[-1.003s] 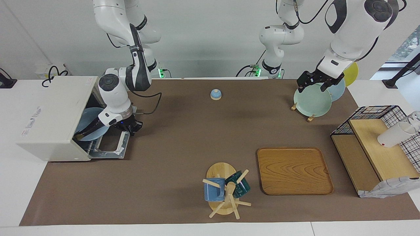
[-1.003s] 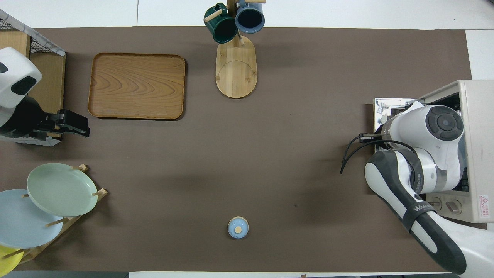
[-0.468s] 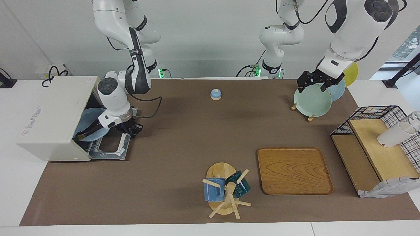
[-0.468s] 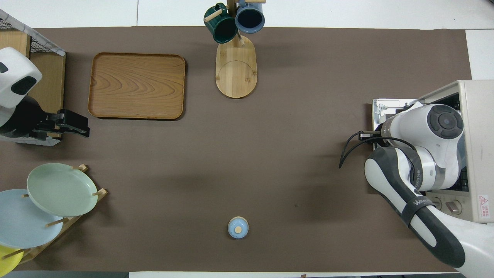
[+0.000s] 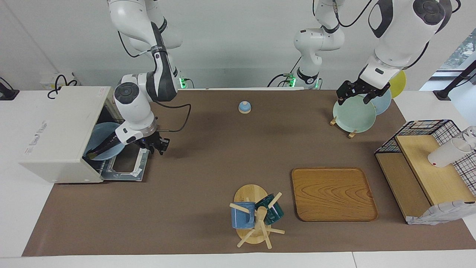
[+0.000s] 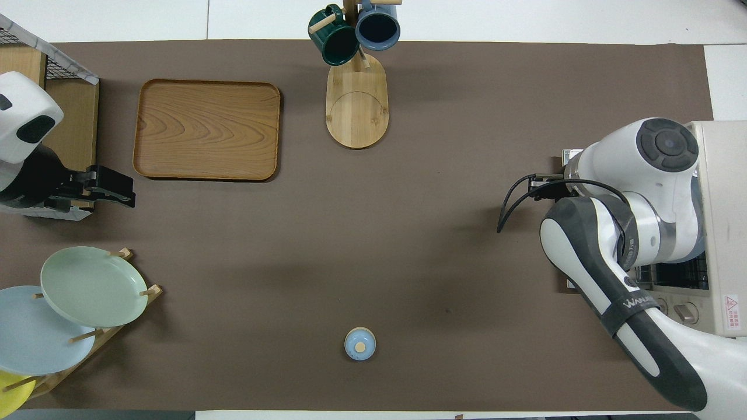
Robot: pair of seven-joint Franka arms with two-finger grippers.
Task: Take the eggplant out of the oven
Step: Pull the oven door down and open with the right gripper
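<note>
The off-white oven (image 5: 61, 134) stands at the right arm's end of the table, with its door (image 5: 124, 167) folded down flat. Inside, the dark slim eggplant (image 5: 102, 147) lies slantwise on a blue plate (image 5: 97, 136). My right gripper (image 5: 157, 144) hovers just off the door's outer edge, apart from the eggplant and with nothing in it. In the overhead view the right arm hides the oven (image 6: 721, 233) mouth and the eggplant. My left gripper (image 5: 355, 95) waits open above the plate rack's end of the table, empty (image 6: 125, 195).
A small blue bell (image 5: 244, 107) sits mid-table near the robots. A rack of plates (image 5: 353, 115), a wooden tray (image 5: 333, 193), a mug tree (image 5: 256, 216) and a wire-and-wood shelf (image 5: 427, 167) with a white cup (image 5: 448, 152) fill the left arm's half.
My right gripper has drawn back from the oven mouth to just off the open door's edge. The eggplant still lies on the blue plate. The left arm has not moved.
</note>
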